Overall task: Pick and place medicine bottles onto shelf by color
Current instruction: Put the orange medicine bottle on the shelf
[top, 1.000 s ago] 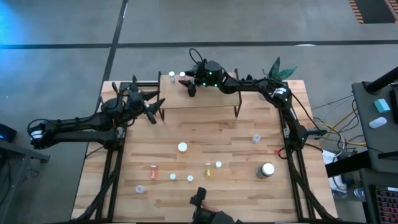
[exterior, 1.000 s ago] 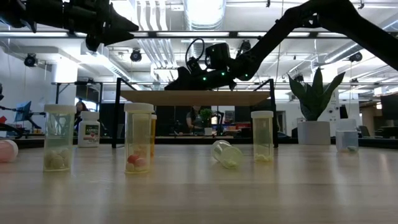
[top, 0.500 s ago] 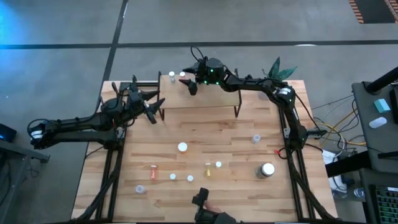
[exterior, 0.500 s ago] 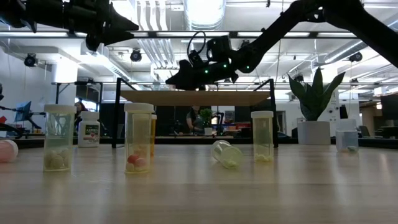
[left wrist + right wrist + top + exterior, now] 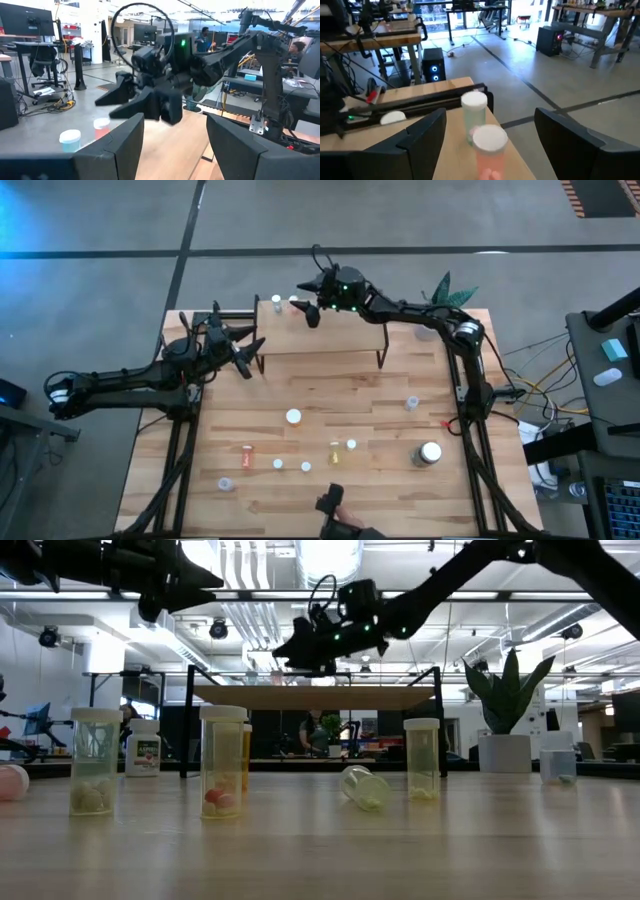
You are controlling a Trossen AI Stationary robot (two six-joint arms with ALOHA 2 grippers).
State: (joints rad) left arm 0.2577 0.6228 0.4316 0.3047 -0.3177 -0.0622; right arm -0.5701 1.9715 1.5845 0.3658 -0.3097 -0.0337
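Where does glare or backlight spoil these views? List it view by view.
Low view: ceiling lamp blown out, right pincer a silhouette. High view: even, bar a blue glow on the floor. Left wrist view: bright room, that pincer dark against it. Right wrist view: pink bottle evenly lit, no glare.

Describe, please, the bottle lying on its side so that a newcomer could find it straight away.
Start in the low view at the shelf, the raised wooden board on black legs at the back of the table. In front of it several bottles stand upright. The tipped bottle is just left of the upright yellowish bottle; it lies on its side, clear, with pale pills inside.
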